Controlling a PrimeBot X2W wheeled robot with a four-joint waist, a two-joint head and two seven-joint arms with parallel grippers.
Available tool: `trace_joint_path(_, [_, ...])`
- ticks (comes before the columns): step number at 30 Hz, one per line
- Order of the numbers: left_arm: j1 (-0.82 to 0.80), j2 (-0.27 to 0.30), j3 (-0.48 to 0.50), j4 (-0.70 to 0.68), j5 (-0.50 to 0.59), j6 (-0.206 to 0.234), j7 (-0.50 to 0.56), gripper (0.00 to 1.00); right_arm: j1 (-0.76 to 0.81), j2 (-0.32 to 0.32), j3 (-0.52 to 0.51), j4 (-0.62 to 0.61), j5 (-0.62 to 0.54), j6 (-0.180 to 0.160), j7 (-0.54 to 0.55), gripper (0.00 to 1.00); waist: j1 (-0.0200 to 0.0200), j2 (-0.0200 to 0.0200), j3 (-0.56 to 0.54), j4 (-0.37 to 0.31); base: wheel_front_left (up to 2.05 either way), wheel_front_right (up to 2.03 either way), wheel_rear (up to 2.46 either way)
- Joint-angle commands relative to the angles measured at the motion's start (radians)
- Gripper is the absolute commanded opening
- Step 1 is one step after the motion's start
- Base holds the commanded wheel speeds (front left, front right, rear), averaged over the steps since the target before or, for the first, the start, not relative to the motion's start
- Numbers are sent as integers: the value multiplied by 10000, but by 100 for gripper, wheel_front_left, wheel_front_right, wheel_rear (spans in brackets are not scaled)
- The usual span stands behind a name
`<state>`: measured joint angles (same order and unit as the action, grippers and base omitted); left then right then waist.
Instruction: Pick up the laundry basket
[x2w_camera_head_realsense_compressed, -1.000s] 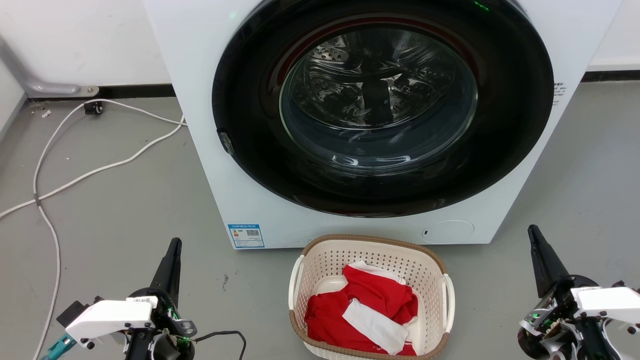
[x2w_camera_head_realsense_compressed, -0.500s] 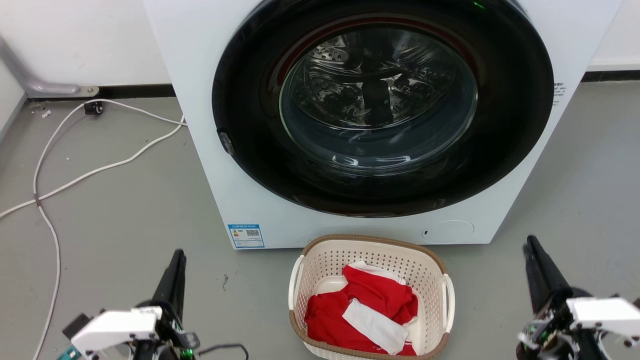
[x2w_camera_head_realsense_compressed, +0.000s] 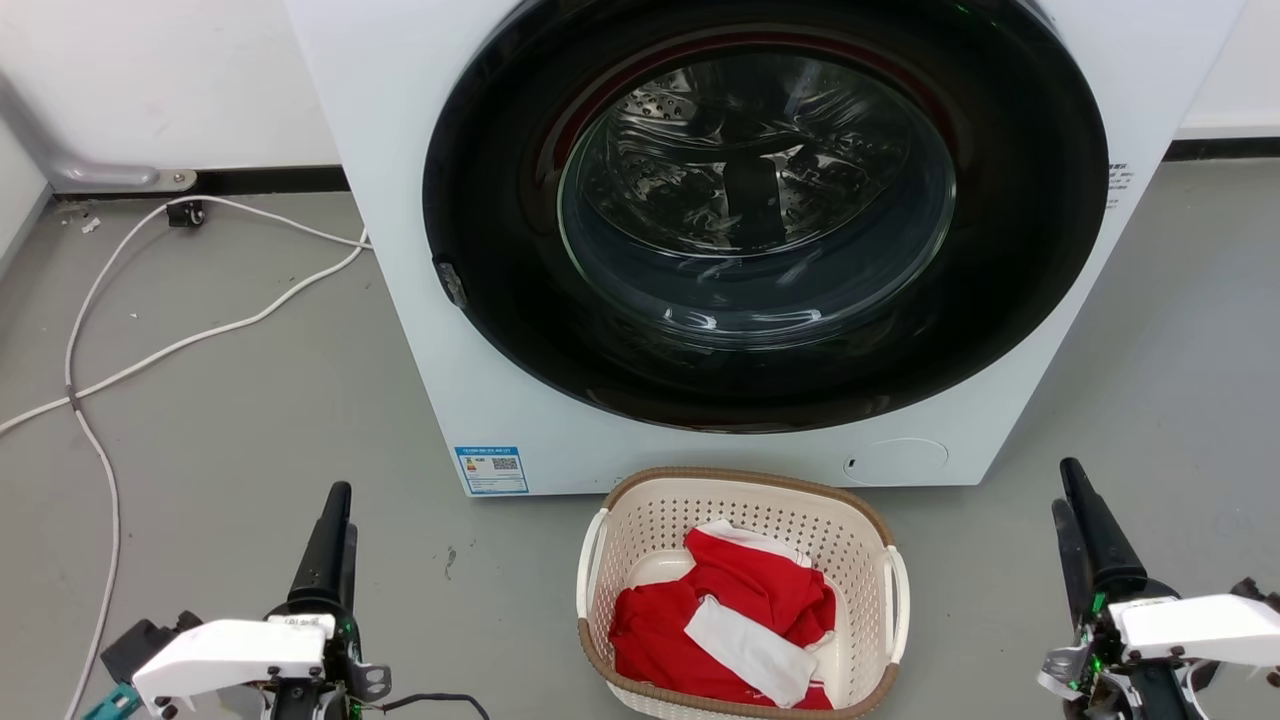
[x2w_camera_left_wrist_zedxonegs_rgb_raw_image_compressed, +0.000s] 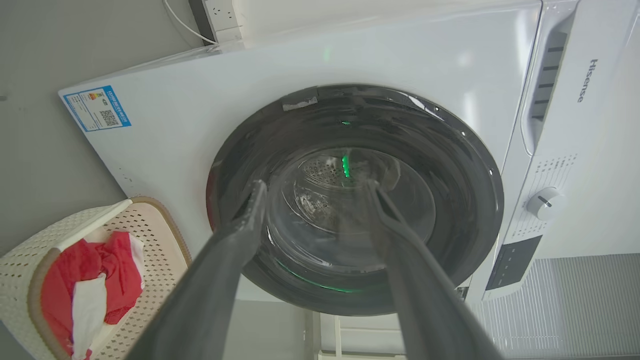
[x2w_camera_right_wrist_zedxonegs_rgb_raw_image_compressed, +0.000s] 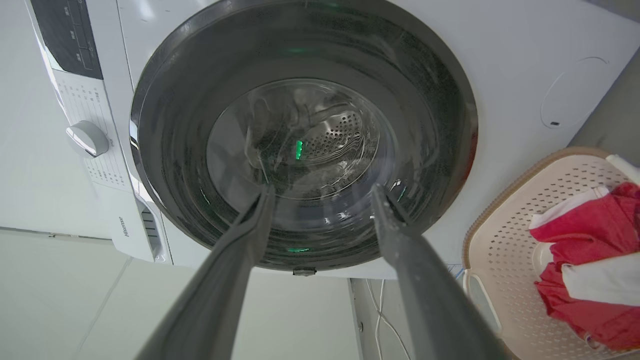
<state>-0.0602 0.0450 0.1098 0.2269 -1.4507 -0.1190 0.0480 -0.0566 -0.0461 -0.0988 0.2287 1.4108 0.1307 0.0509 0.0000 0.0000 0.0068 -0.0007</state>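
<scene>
Resting on the grey floor at the lower centre of the head view, the cream-white perforated plastic laundry basket with a brown woven-look rim stood just in front of the white front-loading washing machine, a heap of red and white clothes inside it. Its two white side handles, one at the left and one at the right, were both free. The left gripper sat at the lower left and the right gripper at the lower right, each well apart from the basket. The wrist views showed both with fingers spread and nothing between them. The step in hand looked like the approach. Doing it well probably meant bringing each gripper inward to its own handle at the same pace, closing on both before any lift, and raising them level so the load did not tip. With the machine close behind, the lift likely wanted to go straight up.
</scene>
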Motion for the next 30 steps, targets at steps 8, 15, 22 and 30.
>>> trace_joint_path(8, [-80,38,-365,-747,1903,383,-386,100,17,-25,241,-722,-2115,0,-387,100,0,0,26,-6,0,0,0])
trace_joint_path(15, [-10,42,-767,-1058,3406,762,-669,100,121,-29,416,-1180,-3718,0,-674,100,0,0,43,-1,0,0,0])
trace_joint_path(22, [38,45,-1091,-1286,4795,1126,-934,100,262,-32,554,-1510,-5278,0,-940,100,0,0,57,4,0,0,0])
trace_joint_path(30, [108,49,-1331,-1570,6076,1305,-1212,100,380,-35,668,-1779,-6662,0,-1225,100,0,0,77,3,0,0,0])
